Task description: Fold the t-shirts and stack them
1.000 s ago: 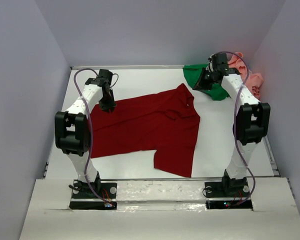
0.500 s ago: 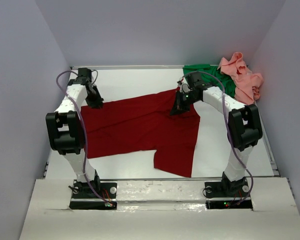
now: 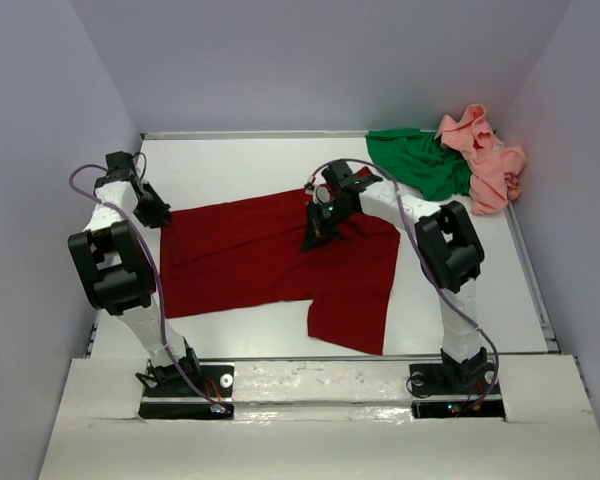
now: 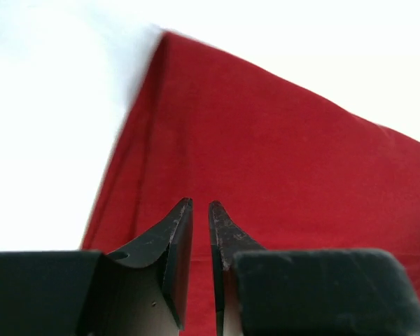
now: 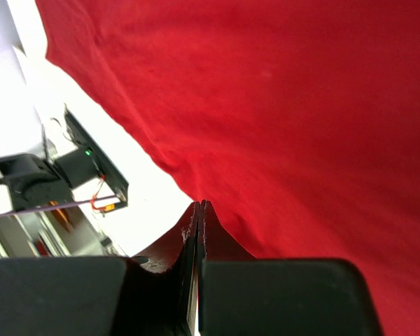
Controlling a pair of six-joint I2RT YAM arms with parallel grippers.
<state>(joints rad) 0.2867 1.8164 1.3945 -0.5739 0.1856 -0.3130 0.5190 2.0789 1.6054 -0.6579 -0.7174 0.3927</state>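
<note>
both arms have swung left vs a sec ago: the l one went from the shirt's upper-left part out to its left corner, and the r one came off the pile at back right to the shirt's upper middle. dark red t-shirt (image 3: 270, 255) lies spread mostly flat at centre of the table (image 3: 250, 165), its left edge now further left, one sleeve sticking out toward the near edge. bright green t-shirt (image 3: 420, 165) sits crumpled at the back-right corner, w/ the salmon pink t-shirt (image 3: 485, 160) bunched up touching its right side; neither is folded. left gripper (image 4: 199, 203) is at the red shirt's upper-left corner, jaws a thin slit apart, no cloth seen betw them. right gripper (image 5: 198, 204) is over the red cloth, jaws pressed fully together w/ nothing visible betw them, tips aimed at the fabric; can't tell if they touch it.
</note>
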